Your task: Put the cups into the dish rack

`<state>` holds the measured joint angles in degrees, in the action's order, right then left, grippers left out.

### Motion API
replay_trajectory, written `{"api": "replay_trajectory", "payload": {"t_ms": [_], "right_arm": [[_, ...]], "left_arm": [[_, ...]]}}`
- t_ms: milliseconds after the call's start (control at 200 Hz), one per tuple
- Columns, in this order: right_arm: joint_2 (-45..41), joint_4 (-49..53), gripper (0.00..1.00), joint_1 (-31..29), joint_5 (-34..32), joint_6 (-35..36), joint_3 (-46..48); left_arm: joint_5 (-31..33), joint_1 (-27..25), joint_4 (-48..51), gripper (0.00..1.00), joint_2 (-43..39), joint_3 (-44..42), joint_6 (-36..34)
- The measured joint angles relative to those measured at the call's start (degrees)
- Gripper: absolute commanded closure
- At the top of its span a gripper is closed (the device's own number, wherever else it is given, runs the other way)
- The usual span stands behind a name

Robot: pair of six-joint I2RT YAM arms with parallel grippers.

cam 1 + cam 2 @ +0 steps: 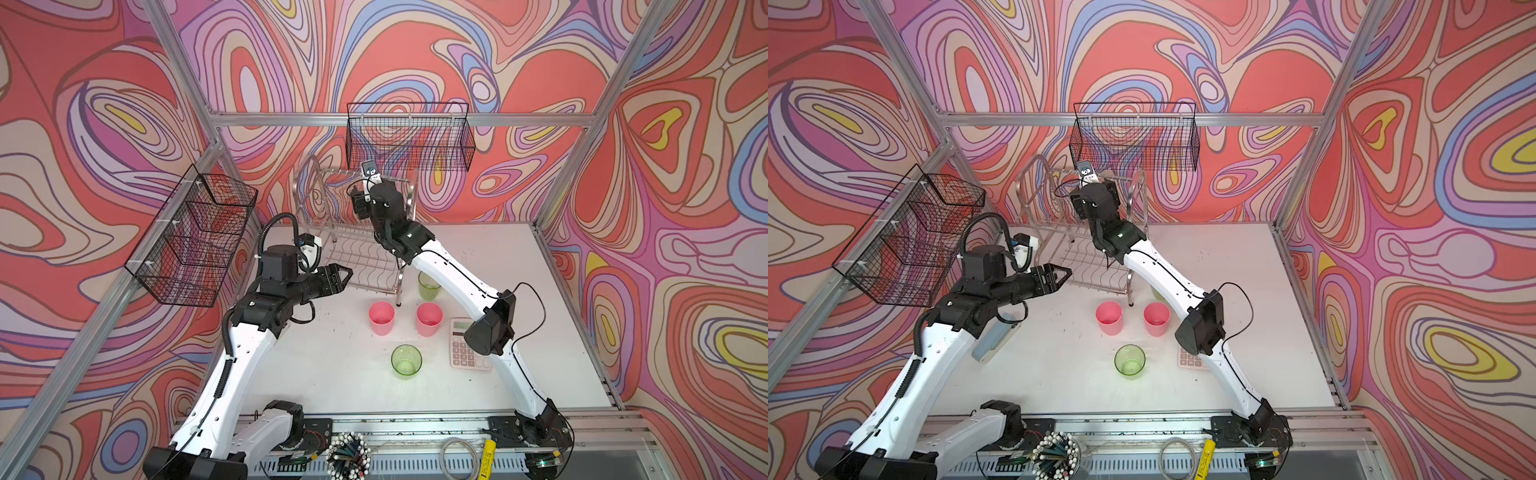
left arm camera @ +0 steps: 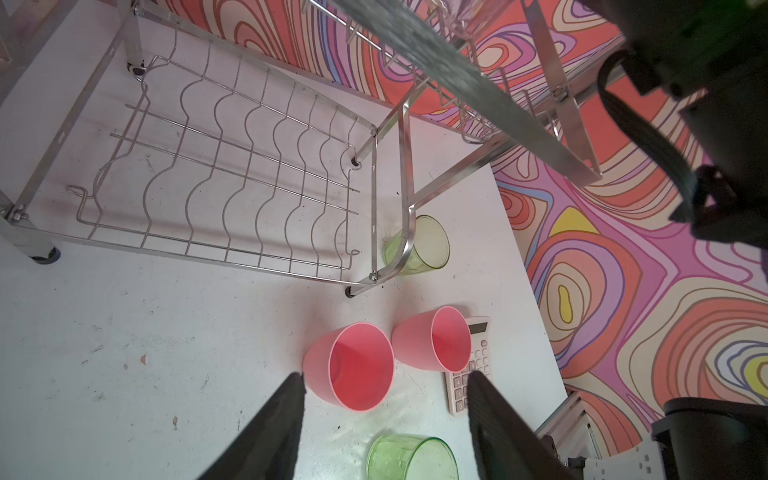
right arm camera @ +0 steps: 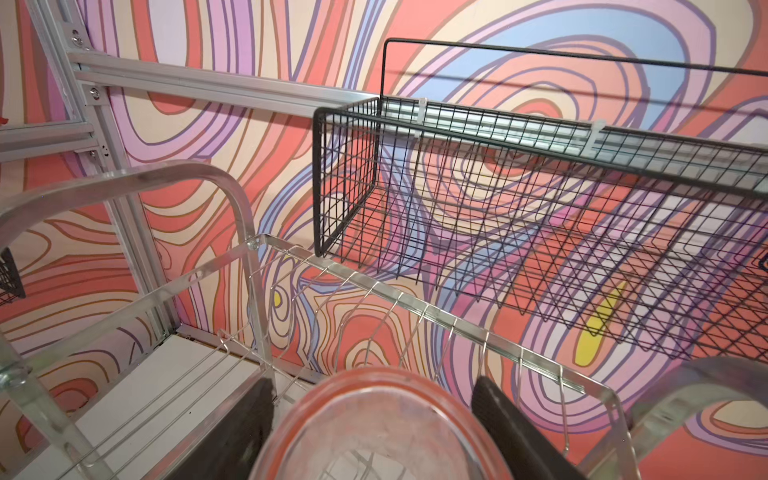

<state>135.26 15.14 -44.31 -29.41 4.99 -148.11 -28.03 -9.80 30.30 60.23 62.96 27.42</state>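
Over the upper tier of the rack (image 1: 361, 262), upper centre in both top views, my right gripper (image 3: 374, 386) clasps the clear cup (image 3: 382, 436); left gripper (image 2: 385, 377), farther off, gapes empty.

Table layout.
The dish rack (image 1: 365, 262) stands at the back of the table (image 1: 316, 374), a wall basket (image 1: 409, 137) above it. The far tumbler (image 1: 428, 286) stands right of the rack. The left tumbler (image 1: 381, 318) and right tumbler (image 1: 429, 318) stand side by side before its front right foot, the near tumbler (image 1: 406, 360) before them, the calculator (image 1: 463, 353) to their right. My right gripper (image 3: 374, 395) holds the fifth tumbler (image 3: 386, 432) over the upper tier.
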Motion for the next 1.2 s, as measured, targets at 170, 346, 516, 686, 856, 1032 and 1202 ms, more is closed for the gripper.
{"api": "replay_trajectory", "payload": {"t_ms": [170, 346, 516, 686, 856, 1032, 1202], "right_arm": [[0.98, -1.03, 0.48, 0.39, -0.13, -0.04, -0.02], [3.37, -1.44, 0.47, 0.52, -0.17, 0.22, -0.07], [3.61, -2.23, 0.45, 0.59, -0.28, 0.26, -0.07], [3.61, -2.25, 0.4, 0.85, -0.37, -0.15, 0.0], [3.61, -2.95, 0.32, 0.9, -0.68, -0.83, 0.44], [3.5, -3.34, 0.25, 0.9, -0.81, -0.83, 0.76], [2.82, -3.56, 0.2, 0.9, -0.79, -0.66, 1.75]], "left_arm": [[-0.24, 0.0, -0.15, 0.35, 0.0, -0.04, 0.0], [-0.44, 0.0, -0.5, 0.36, 0.02, -0.07, 0.04], [-0.48, 0.0, -1.18, 0.36, 0.31, -0.07, 0.22], [-0.48, 0.0, -1.46, 0.35, 0.33, -0.07, 0.22], [-0.48, 0.0, -1.46, 0.36, 0.33, -0.07, 0.22], [-0.46, 0.0, -1.46, 0.35, 0.31, -0.07, 0.22], [-0.46, 0.0, -1.44, 0.35, 0.28, -0.07, 0.22]]}}
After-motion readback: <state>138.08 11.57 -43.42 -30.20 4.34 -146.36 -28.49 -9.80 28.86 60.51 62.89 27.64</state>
